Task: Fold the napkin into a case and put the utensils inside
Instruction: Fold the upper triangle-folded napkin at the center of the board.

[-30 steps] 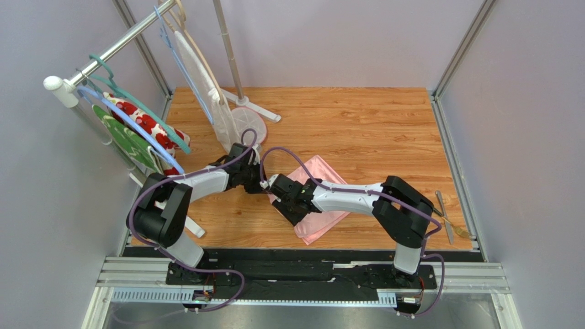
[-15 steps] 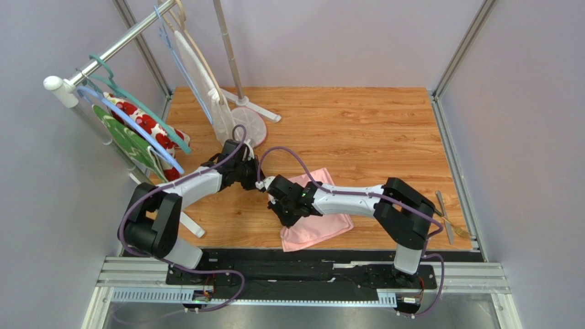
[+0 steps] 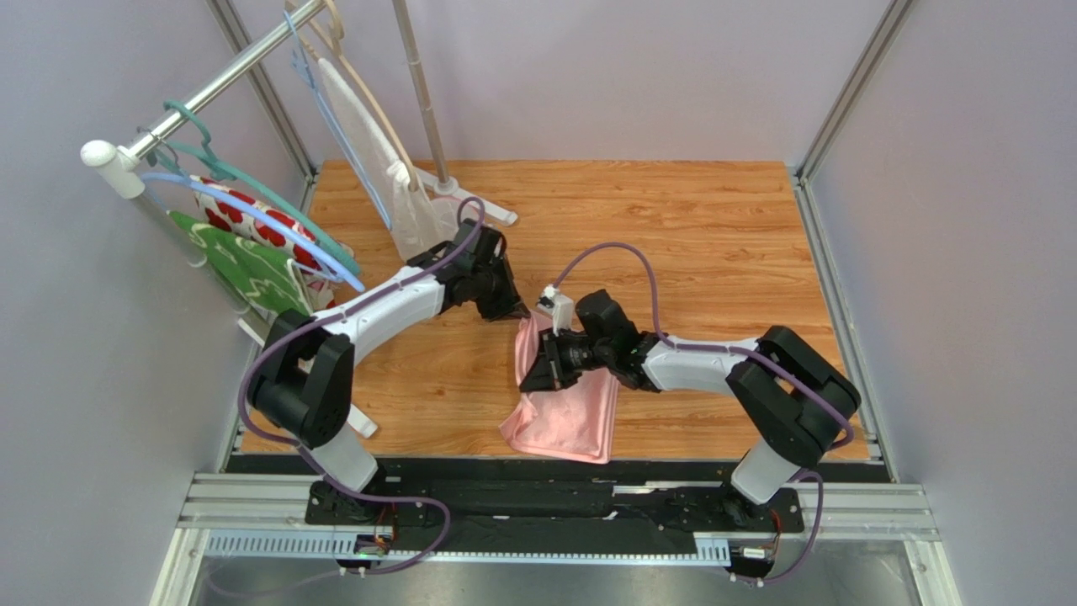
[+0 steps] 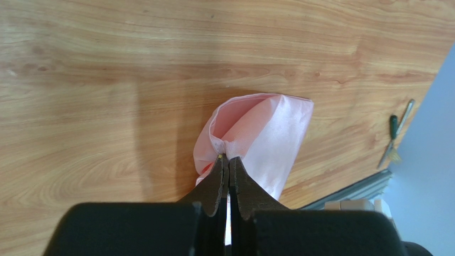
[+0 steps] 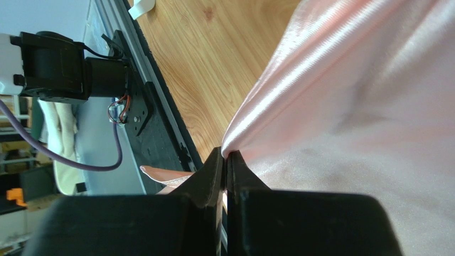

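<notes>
At the near edge, the two arms are bolted to a black rail [image 3: 556, 503] that runs along the front of the wooden table [image 3: 708, 227]. Just beyond the rail is the napkin [image 3: 565, 410], a pink cloth folded over in layers and open like a pocket at the held side. Its wide lower end reaches the table's front edge and it narrows upward toward the two grippers; the lower end rests on the wood. The right gripper [image 5: 225, 156] reaches in from the right with its fingers pressed together on a fold along the napkin's edge, the shiny cloth filling the right side of its wrist view. A little farther back, the left gripper [image 4: 225, 159] comes in from the left, its fingers likewise closed, pinching a gathered corner of the napkin from which the cloth curls away in a soft loop. The utensils [image 4: 394, 140] lie on the table near its right side by the wall, well apart from the napkin; which pieces they are is too small to tell. At the far left a rack [image 3: 215, 89] carries hangers with a green cloth [image 3: 247, 268], a white cloth with red flowers [image 3: 253, 217] and a pale cloth [image 3: 379, 152].
</notes>
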